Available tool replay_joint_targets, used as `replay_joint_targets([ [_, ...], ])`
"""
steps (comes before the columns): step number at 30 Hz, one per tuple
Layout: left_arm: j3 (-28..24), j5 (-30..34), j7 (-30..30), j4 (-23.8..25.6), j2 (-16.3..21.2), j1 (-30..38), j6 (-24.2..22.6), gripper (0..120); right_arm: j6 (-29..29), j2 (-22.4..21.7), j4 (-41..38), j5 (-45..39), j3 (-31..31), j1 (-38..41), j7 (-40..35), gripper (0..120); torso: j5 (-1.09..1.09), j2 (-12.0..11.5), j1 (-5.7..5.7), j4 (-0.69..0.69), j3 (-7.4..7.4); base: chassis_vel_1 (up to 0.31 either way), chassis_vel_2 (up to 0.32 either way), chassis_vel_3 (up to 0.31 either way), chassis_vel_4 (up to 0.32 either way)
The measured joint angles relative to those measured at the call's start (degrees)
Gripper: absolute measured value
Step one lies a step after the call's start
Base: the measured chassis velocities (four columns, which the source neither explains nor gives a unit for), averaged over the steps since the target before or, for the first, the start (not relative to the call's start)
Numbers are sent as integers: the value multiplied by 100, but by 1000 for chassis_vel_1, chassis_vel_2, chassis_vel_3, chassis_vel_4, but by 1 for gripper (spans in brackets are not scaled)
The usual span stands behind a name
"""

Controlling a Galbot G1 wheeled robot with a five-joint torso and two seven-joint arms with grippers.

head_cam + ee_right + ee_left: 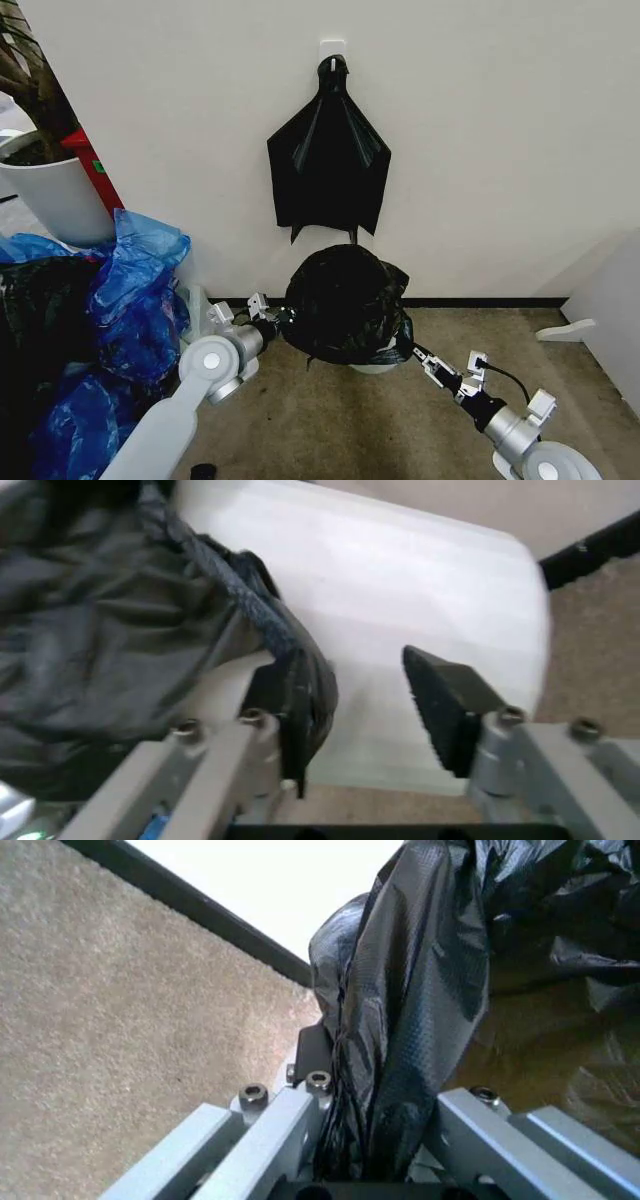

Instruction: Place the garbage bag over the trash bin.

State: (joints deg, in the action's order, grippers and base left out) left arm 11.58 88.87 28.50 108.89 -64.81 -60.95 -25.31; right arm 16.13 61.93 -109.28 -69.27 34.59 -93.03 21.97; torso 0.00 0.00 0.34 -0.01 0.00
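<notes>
The glossy black garbage bag (345,300) is draped over the trash bin (376,366), whose pale base peeks out below it against the wall. My left gripper (276,324) is at the bag's left side, shut on a bunched fold of the garbage bag (420,1012) that runs between its fingers (312,1054). My right gripper (415,352) is at the bag's lower right edge. There it stands open (350,675) against the off-white trash bin (420,577) wall, with the garbage bag's (110,630) hem hanging over one finger and the other finger (440,697) bare.
A flat black fan-shaped bundle (328,160) hangs on the wall above the bin. Blue plastic bags (135,290) and a white plant pot (55,195) crowd the left. A white object (565,330) sits at the right wall. Carpet (330,420) lies in front.
</notes>
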Motion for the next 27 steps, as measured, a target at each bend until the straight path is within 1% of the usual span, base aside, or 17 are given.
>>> replay_joint_targets([
  [1, 0, 65, -4, 25, -3, -3, -19, 1, -25, 12, 100, 46, -13, 33, 14, 24, 2, 0, 0, 0, 0, 0, 0, 0, 0],
  [3, 0, 95, -11, 38, -1, -4, -25, 1, -39, 23, 174, 72, -20, 57, 17, 18, 1, 0, 0, -1, 0, 0, 0, 0, 0],
  [4, 0, 114, -12, 43, 6, -3, -27, 1, -47, 34, 218, 93, -22, 70, 18, 13, 0, 0, 0, -1, 0, 0, 0, 0, 0],
  [5, 0, 129, -13, 47, 10, -1, -29, 1, -50, 38, 247, 107, -23, 79, 18, 11, 0, 0, 0, 0, 0, 0, 0, 0, 0],
  [6, 0, 188, -13, 60, 15, 7, -37, 1, -67, 50, 333, 146, -28, 105, 16, 3, 1, 0, 0, 0, 0, 0, 0, 0, 0],
  [8, 0, 196, -13, 61, 15, 8, -38, 1, -70, 51, 345, 151, -29, 108, 16, 3, 0, 0, 0, 0, 0, 0, 0, 0, 0],
  [9, 1, 243, -13, 69, 16, 15, -50, 1, -93, 65, 426, 186, -36, 119, 14, 0, 1, 0, 0, 0, 0, 0, 0, 0, 0],
  [17, -25, 269, 13, 58, -2, 42, -110, 1, -127, 96, 393, 254, -5, 33, 130, 0, 0, 0, 0, 0, 0, 0, 0, 0, 0],
  [20, -53, 209, 90, 55, -4, 93, -106, 1, -247, 86, 365, 589, 55, -74, 310, 13, 0, 0, 0, 0, 0, 0, 0, 0, 0],
  [21, -55, 201, 92, 54, -3, 96, -105, 1, -264, 86, 361, 629, 61, -86, 334, 13, 0, 0, 0, 0, 0, 0, 0, 0, 0],
  [22, -108, -68, 107, 32, 6, 146, -54, 1, -464, 82, 306, 1039, 116, -224, 598, 21, 0, 0, 0, -1, 0, 0, 0, 0, 0],
  [23, -108, -68, 107, 32, 6, 146, -54, 1, -464, 82, 306, 1039, 116, -224, 598, 21, 0, 0, 0, -1, 0, 0, 0, 0, 0],
  [24, -144, -285, 100, 11, 12, 175, 8, 1, -660, 82, 219, 1392, 153, -336, 806, 26, 0, 0, 0, -2, 0, 0, 0, 0, 0],
  [25, -160, -379, 97, 5, 12, 189, 34, 1, -742, 84, 165, 1548, 167, -384, 894, 28, 0, 0, 0, -2, 0, 0, 0, 0, 0],
  [26, -190, -542, 77, -1, 8, 211, 103, 1, -897, 93, 60, 1843, 189, -456, 1032, 35, 0, 0, 0, -2, 0, 0, 0, 0, 0],
  [27, -206, -620, 65, -3, -1, 220, 142, 1, -978, 99, 15, 1973, 200, -484, 1091, 36, 0, 0, 0, 0, 0, 0, 0, 0, 0],
])
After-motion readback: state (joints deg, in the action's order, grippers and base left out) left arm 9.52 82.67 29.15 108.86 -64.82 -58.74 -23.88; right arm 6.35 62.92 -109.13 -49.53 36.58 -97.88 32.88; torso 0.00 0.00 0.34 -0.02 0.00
